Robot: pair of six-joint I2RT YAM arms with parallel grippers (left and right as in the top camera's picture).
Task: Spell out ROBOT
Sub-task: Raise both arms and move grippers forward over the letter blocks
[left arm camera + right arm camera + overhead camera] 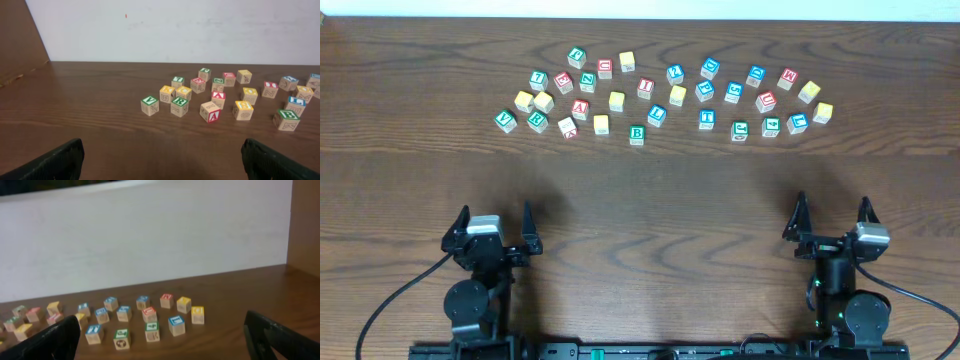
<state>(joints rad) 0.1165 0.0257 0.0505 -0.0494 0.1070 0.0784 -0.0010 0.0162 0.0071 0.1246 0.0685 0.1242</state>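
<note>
Several wooden letter blocks lie scattered in a band across the far half of the table. A green B block (pixel 637 135) sits at the front of the band and shows at the right of the left wrist view (pixel 286 120). A green R block (pixel 537 122) lies at the left, next to a green V block (pixel 505 121); both show in the left wrist view, the R block (pixel 179 106) and the V block (pixel 150 105). A red A block (pixel 580 109) lies nearby. My left gripper (pixel 497 230) is open and empty at the near left. My right gripper (pixel 832 220) is open and empty at the near right.
The wooden table (pixel 650 210) is bare between the grippers and the blocks. A white wall (pixel 175 30) stands behind the table's far edge. Blocks at the right end of the band show in the right wrist view (pixel 150 322).
</note>
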